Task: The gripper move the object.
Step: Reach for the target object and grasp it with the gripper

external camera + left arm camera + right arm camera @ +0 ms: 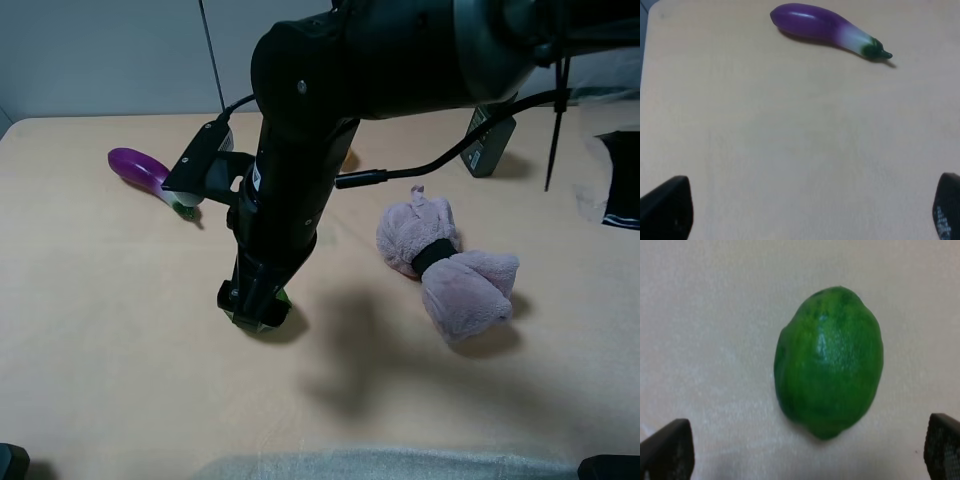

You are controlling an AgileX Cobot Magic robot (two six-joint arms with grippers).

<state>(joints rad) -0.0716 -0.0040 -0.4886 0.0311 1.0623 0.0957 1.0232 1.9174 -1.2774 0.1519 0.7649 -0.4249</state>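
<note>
- Lime (pixel 829 360): small, fat, egg-shaped fruit. It's deep green all over, w/ tiny dimples in the skin & a soft shiny patch near the middle. One end comes to a little bump.
- It lies on its side on the pale table (pixel 120 350).
- Right gripper (pixel 805 449) hangs close by the lime & points down at it. Its two black fingers (pixel 667 447) are spread wide, one at each side, & they don't touch the fruit. So it's open & holds nothing.
- From the high cam, the big black arm hides most of the lime (pixel 283 297). Only a thin green bit peeks out, right beside the right gripper (pixel 255 308). That spot is near the middle of the table, a bit to the left.
- Left gripper (pixel 810 212): its fingers are far apart too, so it's open, w/ just bare table btw them.
- Purple eggplant (pixel 820 25) has a white neck & a green cap. It lies toward the back left of the table (pixel 140 168), well apart from the lime.
- Pink towel (pixel 450 265), rolled up w/ a black band (pixel 432 256) round it, lies to the right of the lime, not touching it.
</note>
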